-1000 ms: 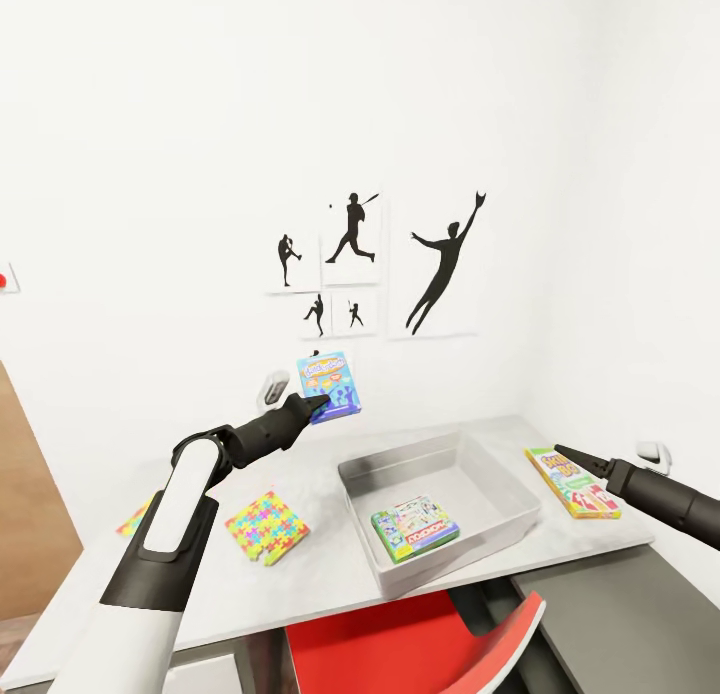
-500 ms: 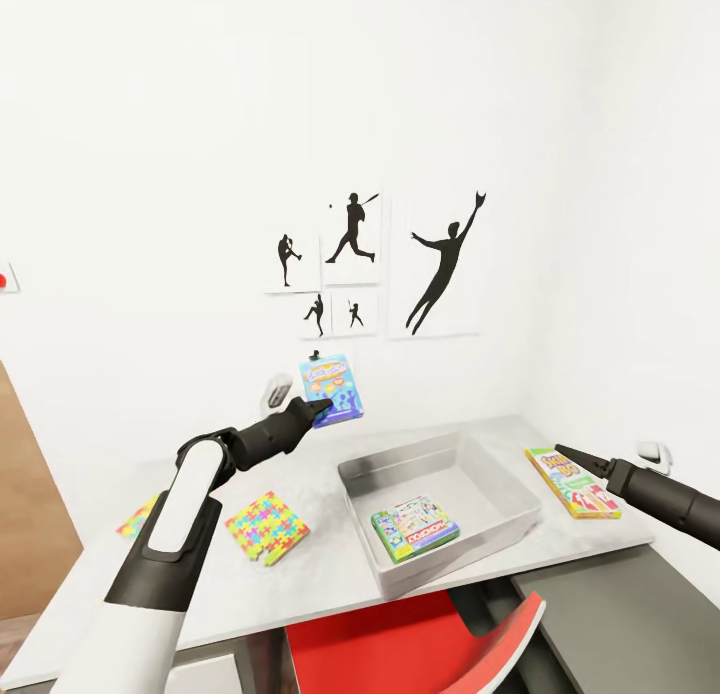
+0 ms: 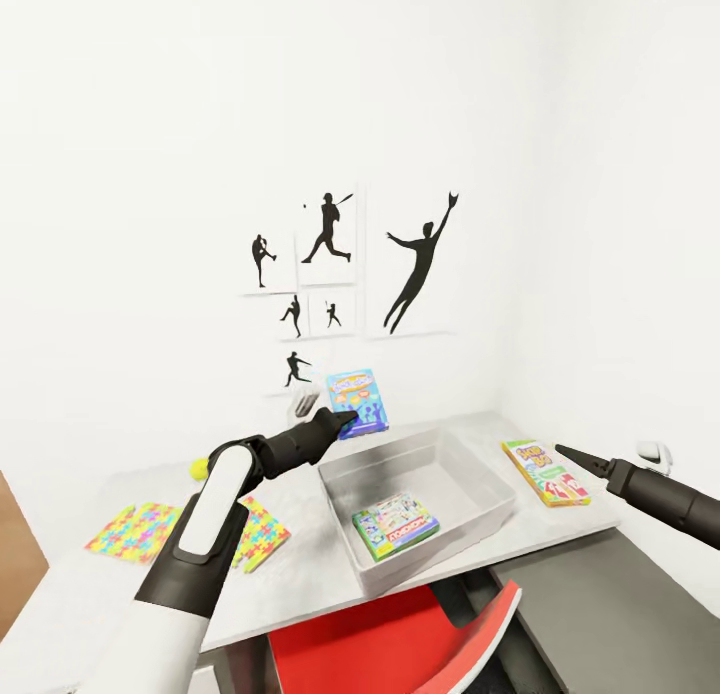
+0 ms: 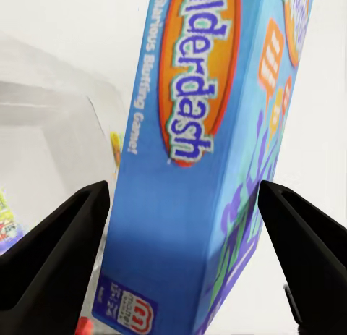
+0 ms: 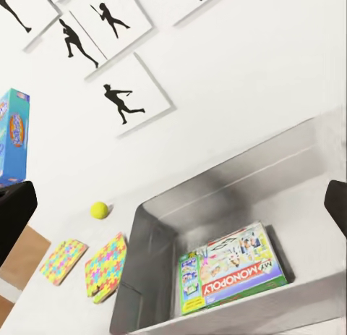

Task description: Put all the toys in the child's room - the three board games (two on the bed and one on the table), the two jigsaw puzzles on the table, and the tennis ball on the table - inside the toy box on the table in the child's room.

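Observation:
My left gripper (image 3: 345, 417) is shut on the blue board game (image 3: 358, 402), held upright in the air above the far left corner of the toy box (image 3: 445, 551). The left wrist view shows the blue box (image 4: 195, 154) clamped between both fingers (image 4: 65, 248). The Monopoly game (image 3: 395, 524) lies flat inside the grey bin. A yellow-green-red game (image 3: 545, 471) rests on the table (image 3: 90, 594) to the bin's right. Two jigsaw puzzles (image 3: 135, 531) (image 3: 262, 532) and the tennis ball (image 3: 199, 466) lie to its left. My right gripper (image 3: 572, 457) hovers open near the yellow-green-red game, holding nothing.
A red chair (image 3: 400, 634) stands tucked under the table's front edge. A dark grey desk section (image 3: 600, 614) runs along the right wall. White walls with black silhouette pictures (image 3: 415, 264) close off the far and right sides.
The camera has turned, so the whole picture has slid left. My left gripper carried the blue game rightward, from left of the toy box to over its far left corner. The right arm holds still.

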Robot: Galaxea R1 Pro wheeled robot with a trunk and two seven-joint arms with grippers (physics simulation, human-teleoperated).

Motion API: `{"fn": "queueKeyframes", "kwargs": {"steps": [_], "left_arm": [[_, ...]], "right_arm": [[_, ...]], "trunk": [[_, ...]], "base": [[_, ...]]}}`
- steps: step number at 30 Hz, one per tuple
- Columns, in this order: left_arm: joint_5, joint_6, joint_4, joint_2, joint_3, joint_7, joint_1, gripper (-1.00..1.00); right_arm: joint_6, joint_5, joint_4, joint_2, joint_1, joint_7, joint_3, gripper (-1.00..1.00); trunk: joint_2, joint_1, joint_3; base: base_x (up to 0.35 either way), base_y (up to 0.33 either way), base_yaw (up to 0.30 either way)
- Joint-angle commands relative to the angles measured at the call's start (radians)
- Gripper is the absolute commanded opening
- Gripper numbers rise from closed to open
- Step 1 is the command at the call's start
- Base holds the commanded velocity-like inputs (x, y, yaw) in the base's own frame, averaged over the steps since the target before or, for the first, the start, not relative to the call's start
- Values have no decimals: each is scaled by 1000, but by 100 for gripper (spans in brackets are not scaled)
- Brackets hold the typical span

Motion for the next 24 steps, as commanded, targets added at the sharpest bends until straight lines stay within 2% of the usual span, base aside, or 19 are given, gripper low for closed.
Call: {"fn": "queueKeyframes", "kwargs": {"steps": [1,11,16,24], "left_arm": [[10,-3,2,-3,-3,10,0,-100],[10,-22,13,-14,-10,8,1,-100],[10,-40,15,-15,-11,7,1,-100],[10,-51,17,-15,-11,7,1,-100]], "right_arm": [[5,1,0,0,-1,4,-1,100],[5,1,0,0,-1,4,1,100],[5,1,0,0,-1,4,1,100],[5,1,0,0,-1,4,1,100]], "trunk": [[-1,0,0],[-1,0,2],[-1,0,2],[-1,0,3]], "base": [[0,0,-258],[0,0,-246],[-12,-1,-82],[-132,-33,-25]]}}
